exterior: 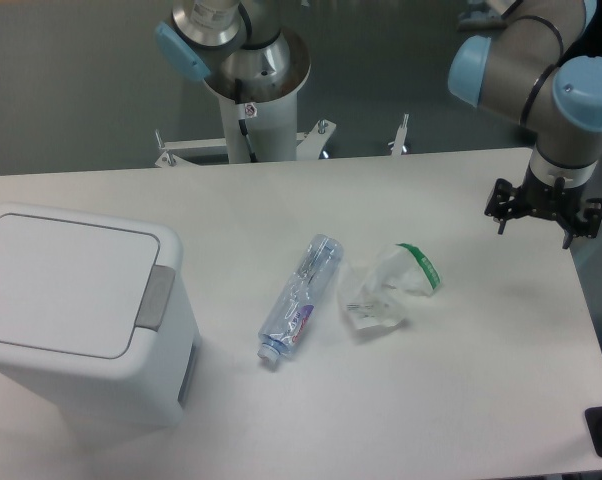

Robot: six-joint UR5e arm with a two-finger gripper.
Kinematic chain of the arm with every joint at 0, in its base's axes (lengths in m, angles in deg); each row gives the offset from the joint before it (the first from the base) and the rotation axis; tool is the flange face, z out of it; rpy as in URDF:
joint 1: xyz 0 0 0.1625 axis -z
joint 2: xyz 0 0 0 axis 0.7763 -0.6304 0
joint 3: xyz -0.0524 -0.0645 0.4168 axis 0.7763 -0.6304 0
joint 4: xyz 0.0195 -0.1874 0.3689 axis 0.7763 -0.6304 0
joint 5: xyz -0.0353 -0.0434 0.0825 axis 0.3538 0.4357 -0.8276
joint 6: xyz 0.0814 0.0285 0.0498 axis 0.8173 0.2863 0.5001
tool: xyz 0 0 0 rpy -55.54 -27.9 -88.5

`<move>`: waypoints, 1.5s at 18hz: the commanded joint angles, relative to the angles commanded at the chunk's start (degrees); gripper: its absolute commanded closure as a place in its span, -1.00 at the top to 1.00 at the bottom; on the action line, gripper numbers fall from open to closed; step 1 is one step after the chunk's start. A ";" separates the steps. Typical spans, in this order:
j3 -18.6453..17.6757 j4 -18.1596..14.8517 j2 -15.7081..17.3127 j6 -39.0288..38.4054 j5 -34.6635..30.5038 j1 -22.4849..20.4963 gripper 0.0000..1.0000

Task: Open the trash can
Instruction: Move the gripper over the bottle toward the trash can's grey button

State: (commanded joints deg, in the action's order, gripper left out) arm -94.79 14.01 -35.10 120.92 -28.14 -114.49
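A large white plastic trash can (pixel 81 320) with rounded corners is sitting at the left end of the white desk (pixel 461 400), its left side running out of view at the left edge. Its flat lid (pixel 61 280) is lying closed, and the grey rectangular push-button (pixel 157 297) is facing right, toward the desk's middle. Near the centre a crushed clear plastic bottle (pixel 299 298) is lying on its side, cap end pointing toward the camera. Just beside it a crumpled clear wrapper (pixel 386 285) with a green band is resting. At far right the gripper (pixel 543 218) is hanging above the desk edge, well apart from the bin; its dark jaws are holding nothing, and their spread is hard to make out.
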 joint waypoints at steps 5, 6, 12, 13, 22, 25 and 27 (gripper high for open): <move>-1.14 0.00 2.02 0.09 -0.35 1.31 1.00; -2.62 0.09 2.54 -0.09 0.00 1.93 1.00; -8.17 0.44 8.87 -6.39 0.53 4.29 1.00; -8.61 0.44 9.31 -10.59 1.57 5.87 1.00; -4.42 -11.37 9.58 -23.73 10.72 12.65 1.00; 4.71 -27.11 9.32 -25.65 11.86 13.71 1.00; 10.00 -30.84 8.18 -30.12 14.40 14.24 1.00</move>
State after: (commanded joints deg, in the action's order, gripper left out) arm -84.79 -16.83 -26.92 90.80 -13.73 -100.25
